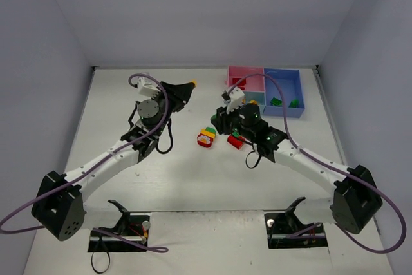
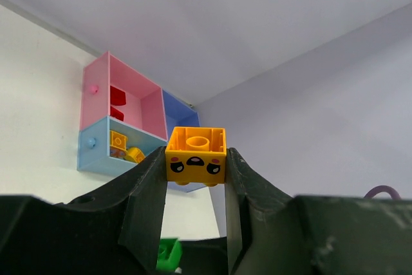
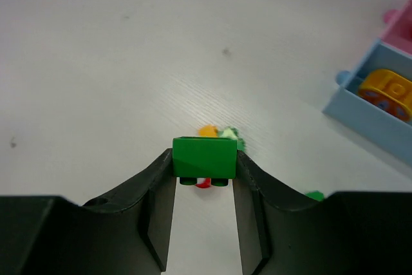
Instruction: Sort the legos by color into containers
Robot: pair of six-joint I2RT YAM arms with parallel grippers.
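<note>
From above, the left gripper (image 1: 190,86) hung over the table (image 1: 174,181), left of the containers, pinching a yellow brick (image 1: 192,84). The right gripper (image 1: 217,120) was well above the table, near a red-and-yellow clump (image 1: 206,138) and a red brick (image 1: 235,141). Its fingers were hard to make out there. Two green legos (image 1: 275,102) lay in the medium blue tray (image 1: 284,76).

At the left wrist, both fingers were clamped on the sides of the yellow brick, which had a face printed on it. Beyond it, the pink tray (image 2: 95,89) held red pieces (image 2: 116,98) and the light blue tray (image 2: 96,149) held yellow ones (image 2: 119,140).

At the right wrist, the fingers were closed narrowly around a green brick (image 3: 205,157) well above the table, with orange and pale green bits (image 3: 207,131) beneath.
</note>
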